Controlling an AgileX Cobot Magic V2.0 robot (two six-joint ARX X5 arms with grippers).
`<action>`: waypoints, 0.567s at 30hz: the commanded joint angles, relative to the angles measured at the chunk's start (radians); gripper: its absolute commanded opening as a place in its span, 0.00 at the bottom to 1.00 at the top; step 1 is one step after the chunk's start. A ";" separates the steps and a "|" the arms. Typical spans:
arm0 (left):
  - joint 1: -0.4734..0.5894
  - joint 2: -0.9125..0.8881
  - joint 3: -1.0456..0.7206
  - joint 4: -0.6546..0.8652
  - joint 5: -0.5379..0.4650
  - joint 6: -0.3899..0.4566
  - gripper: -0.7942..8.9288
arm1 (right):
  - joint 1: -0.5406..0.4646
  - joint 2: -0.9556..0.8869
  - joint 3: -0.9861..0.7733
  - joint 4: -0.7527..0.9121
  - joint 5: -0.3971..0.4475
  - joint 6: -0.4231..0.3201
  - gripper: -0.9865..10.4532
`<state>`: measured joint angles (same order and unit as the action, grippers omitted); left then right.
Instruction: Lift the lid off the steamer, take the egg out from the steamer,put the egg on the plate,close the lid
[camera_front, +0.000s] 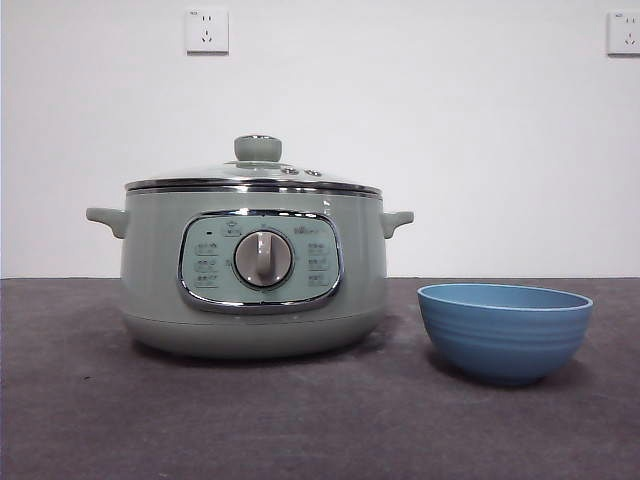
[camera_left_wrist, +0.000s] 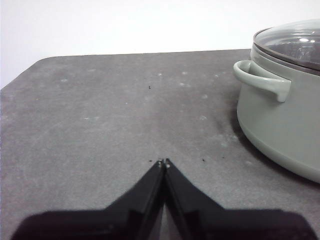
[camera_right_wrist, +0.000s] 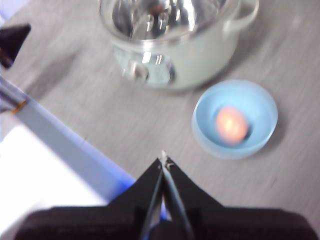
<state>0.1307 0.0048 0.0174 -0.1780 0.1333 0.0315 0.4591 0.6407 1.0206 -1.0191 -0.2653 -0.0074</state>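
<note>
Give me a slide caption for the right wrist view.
Shut right claw above the table, egg in the blue bowl beside the lidded steamer.

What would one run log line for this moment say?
lid: on steamer | egg: in bowl | left gripper: shut, empty | right gripper: shut, empty

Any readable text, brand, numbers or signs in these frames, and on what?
None can be read.
Steamer control panel: small icons and labels around the dial, too small to make out.
Lid, bowl, wall sockets: no text visible.
</note>
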 joint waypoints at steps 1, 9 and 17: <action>0.000 -0.002 -0.014 0.005 0.000 -0.009 0.08 | -0.059 -0.051 -0.041 0.159 0.028 -0.033 0.09; 0.000 -0.002 -0.014 0.005 0.000 -0.009 0.08 | -0.348 -0.385 -0.596 0.737 0.005 -0.001 0.09; 0.000 -0.002 -0.014 0.005 0.000 -0.009 0.08 | -0.369 -0.542 -0.869 0.883 0.066 0.016 0.09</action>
<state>0.1307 0.0048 0.0174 -0.1780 0.1333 0.0315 0.0914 0.1062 0.1726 -0.1474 -0.2050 -0.0086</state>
